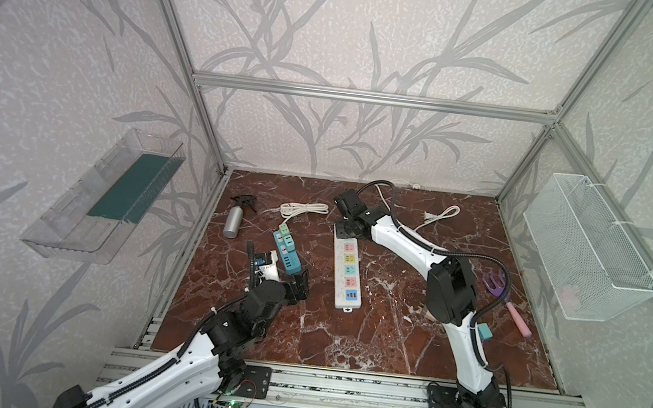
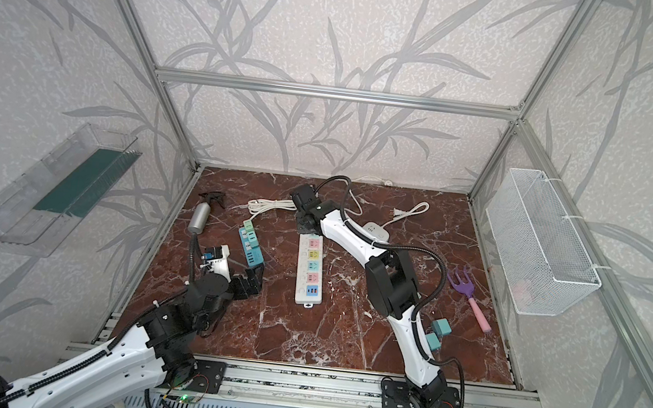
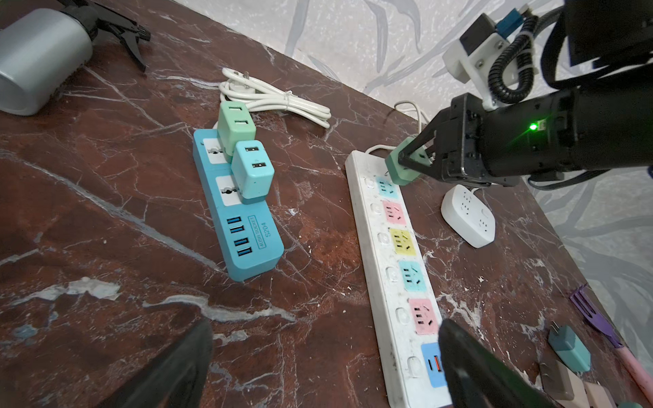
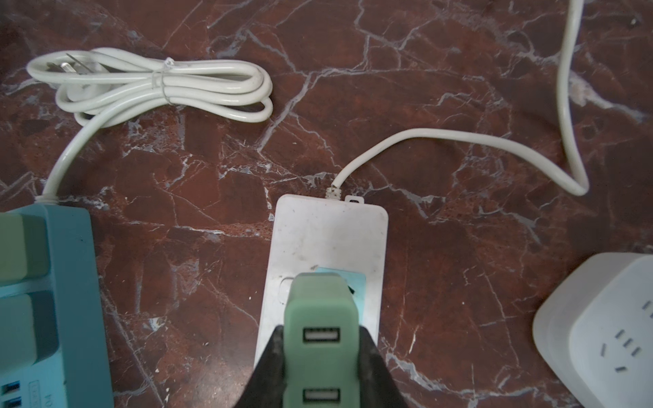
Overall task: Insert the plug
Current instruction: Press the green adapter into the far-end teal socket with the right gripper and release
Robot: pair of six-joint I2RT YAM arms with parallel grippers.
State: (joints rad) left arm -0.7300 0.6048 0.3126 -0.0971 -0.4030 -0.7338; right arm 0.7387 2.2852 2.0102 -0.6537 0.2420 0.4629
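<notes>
Mint-green plastic marked the task's piece: a two-port USB charger plug (image 4: 321, 318) was pinched between the narrowed fingers of the right gripper (image 4: 321, 353), which clamped its sides. In both top views that gripper sat just above the middle of the frame, at the far end of the white power strip (image 1: 346, 274) lying lengthwise at centre. The right wrist view showed the plug covering most of the strip's last teal socket (image 4: 357, 282), near the end where the cord leaves. From the left wrist view the plug (image 3: 401, 167) looked tilted against that socket (image 3: 387, 187), its lower edge at or very near the strip's face; the prongs were hidden, so whether they had entered could not be told. My judgement: the pick-up and the carry were done, the alignment was nearly done, and the straightening and the final push home remained. The left gripper (image 3: 318, 353) was spread wide and empty, low in the left-centre of a top view (image 1: 298, 287), between the near end of the blue power strip (image 3: 247, 240) and the white one, touching neither as far as I could see. Two chargers already stood in the blue strip, and spare adapters (image 2: 437, 333) lay at lower right.
</notes>
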